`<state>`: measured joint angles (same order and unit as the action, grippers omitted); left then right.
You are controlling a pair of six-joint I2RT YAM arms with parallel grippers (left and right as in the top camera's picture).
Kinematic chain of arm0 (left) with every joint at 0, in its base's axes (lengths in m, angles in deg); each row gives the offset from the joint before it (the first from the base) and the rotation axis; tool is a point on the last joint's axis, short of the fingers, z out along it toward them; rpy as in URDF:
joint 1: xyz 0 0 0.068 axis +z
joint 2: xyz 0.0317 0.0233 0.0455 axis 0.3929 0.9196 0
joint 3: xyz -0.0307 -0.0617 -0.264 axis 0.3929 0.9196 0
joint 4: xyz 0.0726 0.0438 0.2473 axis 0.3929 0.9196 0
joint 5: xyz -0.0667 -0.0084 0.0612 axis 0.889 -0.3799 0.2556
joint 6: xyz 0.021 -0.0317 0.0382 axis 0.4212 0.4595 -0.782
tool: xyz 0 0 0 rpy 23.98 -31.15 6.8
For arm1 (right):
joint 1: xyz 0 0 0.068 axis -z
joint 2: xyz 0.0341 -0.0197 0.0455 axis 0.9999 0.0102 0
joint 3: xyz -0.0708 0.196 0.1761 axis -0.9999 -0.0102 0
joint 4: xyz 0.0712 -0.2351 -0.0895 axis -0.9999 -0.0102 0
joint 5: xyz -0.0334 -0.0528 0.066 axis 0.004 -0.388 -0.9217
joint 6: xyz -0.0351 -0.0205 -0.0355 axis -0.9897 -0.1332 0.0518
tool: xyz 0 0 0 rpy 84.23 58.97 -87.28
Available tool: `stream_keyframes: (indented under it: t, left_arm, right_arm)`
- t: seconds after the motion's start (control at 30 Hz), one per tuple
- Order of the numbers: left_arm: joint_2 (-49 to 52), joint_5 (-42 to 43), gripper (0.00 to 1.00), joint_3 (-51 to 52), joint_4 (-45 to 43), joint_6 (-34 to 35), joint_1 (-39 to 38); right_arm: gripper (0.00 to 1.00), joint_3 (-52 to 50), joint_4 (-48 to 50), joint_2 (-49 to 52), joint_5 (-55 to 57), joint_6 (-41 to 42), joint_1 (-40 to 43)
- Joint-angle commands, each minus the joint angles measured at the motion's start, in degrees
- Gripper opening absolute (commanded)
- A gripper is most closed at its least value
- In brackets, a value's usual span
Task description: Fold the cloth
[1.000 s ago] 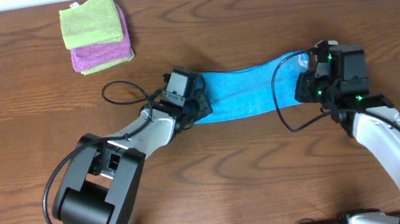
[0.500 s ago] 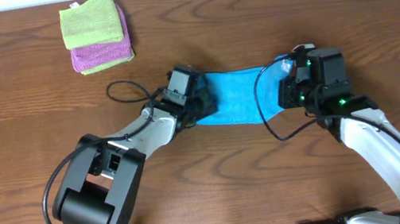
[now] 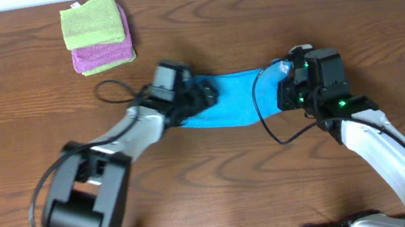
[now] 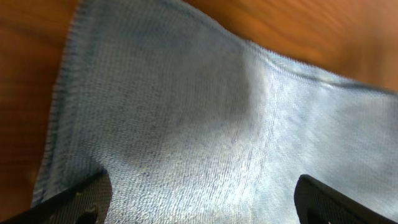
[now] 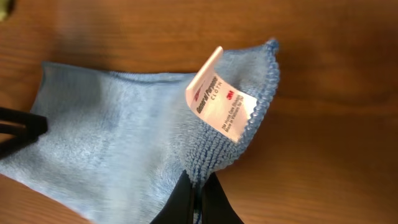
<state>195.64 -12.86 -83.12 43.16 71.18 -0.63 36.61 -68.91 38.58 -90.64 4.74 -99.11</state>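
The cloth [image 3: 231,98] is a sky-blue towel lying as a short, slack band on the wooden table between my two arms. My left gripper [image 3: 202,97] sits at its left end. In the left wrist view the fingers [image 4: 79,200] stand wide apart over the cloth [image 4: 217,112], and the left gripper [image 4: 202,210] is open and grips nothing. My right gripper [image 3: 288,90] is at the right end. The right wrist view shows the right gripper [image 5: 198,194] shut on the edge of the cloth [image 5: 124,143], lifting a corner that carries a white label [image 5: 222,101].
A stack of lime-green and purple cloths [image 3: 97,34] lies at the back left of the table [image 3: 10,136]. Black cables loop beside the left wrist [image 3: 113,91] and below the right wrist [image 3: 269,123].
My left gripper has opened, let go of the cloth's left end and risen slightly. The right gripper has carried its end leftward, so the blue band is shorter.
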Motion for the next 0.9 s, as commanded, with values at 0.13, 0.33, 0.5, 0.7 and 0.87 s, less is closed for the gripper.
stream_keyframes:
  t: [0.13, 0.33, 0.5, 0.7, 0.87]
  left_arm:
    - [-12.7, 3.96, 0.95, 0.74, 4.37, -2.03, 7.74]
    - [-15.26, 4.33, 0.95, 0.74, 5.42, -3.61, 7.87]
    - [-17.81, 4.33, 0.95, 0.74, 6.45, -6.88, 11.15]
    - [-25.4, 4.39, 0.95, 0.74, 11.76, -9.99, 18.8]
    - [-31.23, 4.35, 0.95, 0.74, 19.54, -13.55, 23.54]
  right_arm:
    - [0.01, 3.21, -0.48, -0.28, -0.68, 0.31, -2.78]
    - [0.01, 3.21, -0.7, -0.28, -0.9, 0.33, -2.78]
    - [0.01, 3.26, -0.2, -0.28, -2.67, 2.1, -4.68]
    - [0.02, 3.26, 1.79, -0.28, 0.42, 3.98, -9.73]
    - [0.01, 3.26, 3.74, 0.57, 4.24, 5.11, -13.64]
